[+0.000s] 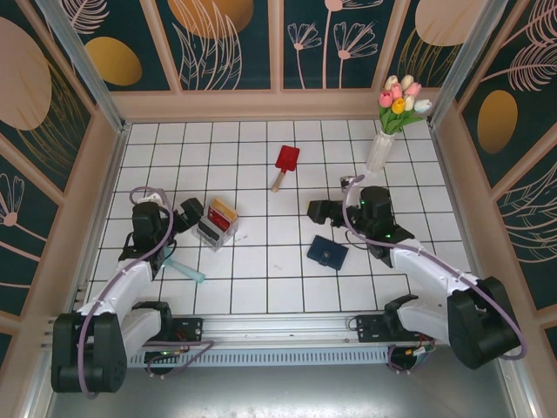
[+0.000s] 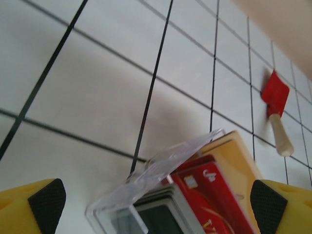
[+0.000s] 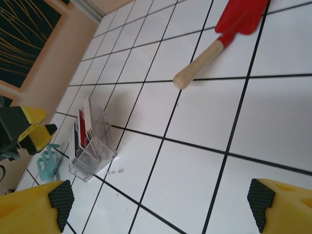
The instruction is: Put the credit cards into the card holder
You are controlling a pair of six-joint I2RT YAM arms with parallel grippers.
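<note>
The credit cards [image 1: 223, 212] stand upright in a clear plastic box [image 1: 215, 228] left of the table's middle; a red card [image 2: 214, 195] and a yellow-orange card [image 2: 239, 161] show in the left wrist view. My left gripper [image 1: 189, 212] hovers just left of the box, open, its black pads [image 2: 46, 202] wide on either side of it [image 2: 153, 202]. The card holder [image 1: 327, 252], a dark navy wallet, lies closed on the tiles right of centre. My right gripper [image 1: 318, 211] is open above the tiles behind the wallet, nothing between its pads [image 3: 158, 202].
A red spatula with a wooden handle [image 1: 285, 164] lies at the back middle. A white vase of tulips [image 1: 387, 131] stands back right. A teal hand-shaped tool [image 1: 183, 268] lies by the left arm. Wood-framed dark walls stand at the back and sides of the tiled table [image 1: 270, 287].
</note>
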